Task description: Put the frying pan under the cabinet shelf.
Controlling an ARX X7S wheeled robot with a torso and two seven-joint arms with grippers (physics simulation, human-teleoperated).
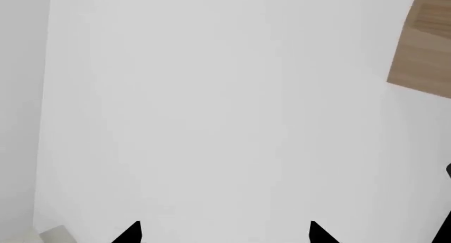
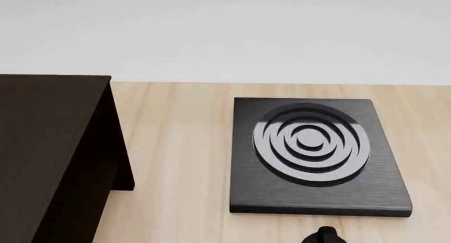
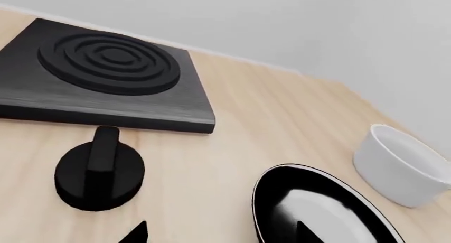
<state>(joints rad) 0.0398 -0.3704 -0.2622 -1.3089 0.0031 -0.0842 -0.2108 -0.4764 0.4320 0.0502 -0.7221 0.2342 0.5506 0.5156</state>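
The frying pan, round and glossy black with a thin silvery rim, lies on the wooden table in the right wrist view; its handle is out of frame. My right gripper is open just above it, one fingertip over the pan's inside, the other over the bare table, with the rim between them. The cabinet shelf, dark brown with a flat top, stands at the left of the head view. My left gripper is open, faces a white wall and holds nothing. Neither gripper shows in the head view.
A square black burner plate with concentric rings sits mid-table, with a black knob in front of it. A white bowl stands beside the pan. The light wooden table runs back to a white wall.
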